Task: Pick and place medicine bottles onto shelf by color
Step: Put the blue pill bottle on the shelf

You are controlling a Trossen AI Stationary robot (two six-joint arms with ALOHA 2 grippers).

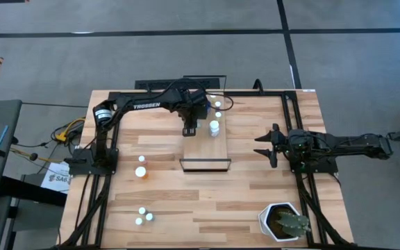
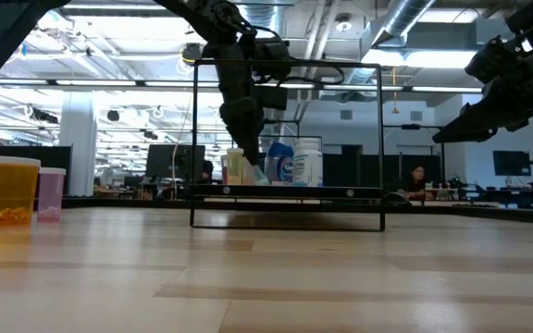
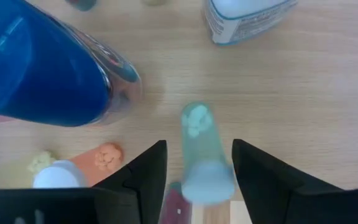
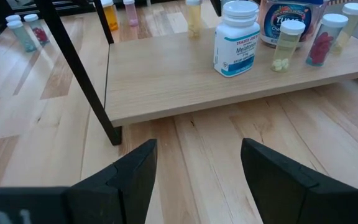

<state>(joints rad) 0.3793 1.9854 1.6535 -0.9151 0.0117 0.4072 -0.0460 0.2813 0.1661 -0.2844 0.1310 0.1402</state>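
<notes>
Left gripper [image 3: 194,180] fingers parted around pale green bottle [image 3: 201,149] holding whitish pills, standing on shelf [image 1: 203,149], blue bottle [image 3: 39,68] at 10 o'clock, right gripper [image 1: 266,146] spread wide, empty.

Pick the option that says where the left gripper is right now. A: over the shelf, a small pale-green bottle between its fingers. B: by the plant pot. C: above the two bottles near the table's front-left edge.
A: the left gripper is over the shelf, its fingers either side of a small pale-green bottle.
</notes>
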